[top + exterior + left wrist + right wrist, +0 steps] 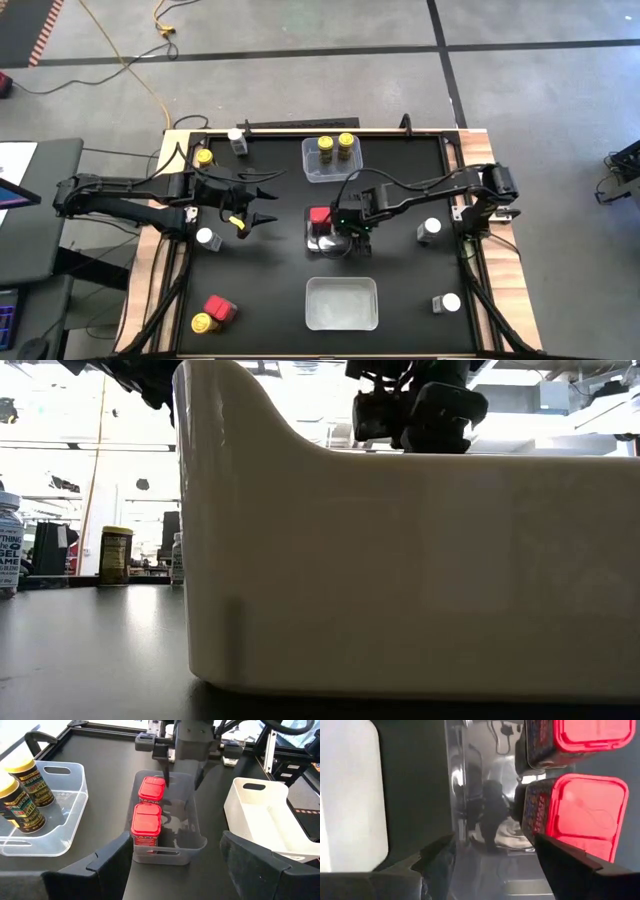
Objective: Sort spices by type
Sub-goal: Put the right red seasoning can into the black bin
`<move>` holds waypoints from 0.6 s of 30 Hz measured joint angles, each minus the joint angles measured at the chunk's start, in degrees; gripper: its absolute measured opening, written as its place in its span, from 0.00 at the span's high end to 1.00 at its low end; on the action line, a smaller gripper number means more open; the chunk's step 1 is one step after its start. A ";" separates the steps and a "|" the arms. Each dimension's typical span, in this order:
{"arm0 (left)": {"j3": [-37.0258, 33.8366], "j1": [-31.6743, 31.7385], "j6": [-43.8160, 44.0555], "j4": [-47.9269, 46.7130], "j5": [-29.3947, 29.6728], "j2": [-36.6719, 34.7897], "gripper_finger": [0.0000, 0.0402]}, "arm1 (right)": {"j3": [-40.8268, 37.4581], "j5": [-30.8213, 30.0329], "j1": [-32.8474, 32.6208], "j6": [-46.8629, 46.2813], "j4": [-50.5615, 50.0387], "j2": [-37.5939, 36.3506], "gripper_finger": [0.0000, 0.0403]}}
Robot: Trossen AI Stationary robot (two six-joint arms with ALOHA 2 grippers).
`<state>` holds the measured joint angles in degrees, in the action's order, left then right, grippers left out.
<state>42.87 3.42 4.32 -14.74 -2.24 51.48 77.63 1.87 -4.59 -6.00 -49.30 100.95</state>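
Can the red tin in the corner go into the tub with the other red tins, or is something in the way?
The table between the loose red tin and the clear tub looks bare. But the right tool hangs over that tub's free side, so it blocks the drop spot.

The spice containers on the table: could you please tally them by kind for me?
Yellow-capped jars: 4
Red tins: 3
White-capped jars: 4
Total: 11
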 joint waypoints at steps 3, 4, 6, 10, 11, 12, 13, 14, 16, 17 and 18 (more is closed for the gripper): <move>0.00 -0.02 -0.11 0.01 0.00 0.00 0.29 | 0.03 0.02 -0.21 -0.01 -0.64 0.82 0.26; 0.00 -0.01 -0.23 0.00 0.02 0.00 0.29 | 0.02 0.02 -0.19 0.00 -0.85 1.29 0.26; 0.00 -0.01 -0.59 0.02 0.02 0.00 0.29 | 0.02 -0.13 -0.19 -0.02 -1.56 1.55 0.26; 0.00 -0.02 -0.58 0.00 0.00 0.00 0.29 | 0.02 -0.41 -0.14 -0.02 -1.85 1.48 0.26; 0.00 0.00 -0.62 0.00 0.00 0.00 0.29 | 0.02 -0.46 -0.12 -0.02 -1.85 1.40 0.26; 0.00 -0.02 -0.60 0.00 0.00 0.00 0.29 | 0.00 -0.46 -0.02 -0.02 -1.90 1.30 0.26; 0.00 -0.01 -0.62 0.00 0.00 0.00 0.29 | 0.00 -0.48 0.17 -0.02 -1.94 1.18 0.26; 0.00 -0.02 -0.62 0.00 0.00 0.00 0.29 | 0.00 -0.46 0.26 -0.02 -1.95 1.07 0.26; 0.00 -0.01 -0.62 0.00 0.00 0.00 0.29 | 0.00 -0.50 0.57 -0.01 -1.98 1.02 0.26; 0.00 -0.02 -0.62 0.00 0.00 0.01 0.29 | 0.00 -0.49 0.61 -0.01 -1.99 1.02 0.26; 0.00 0.00 -0.62 0.02 0.00 0.00 0.29 | 0.00 -0.53 0.68 -0.02 -2.03 1.02 0.26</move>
<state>42.87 3.42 3.70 -14.73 -2.24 51.48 77.62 1.34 -3.91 -6.02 -51.33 101.97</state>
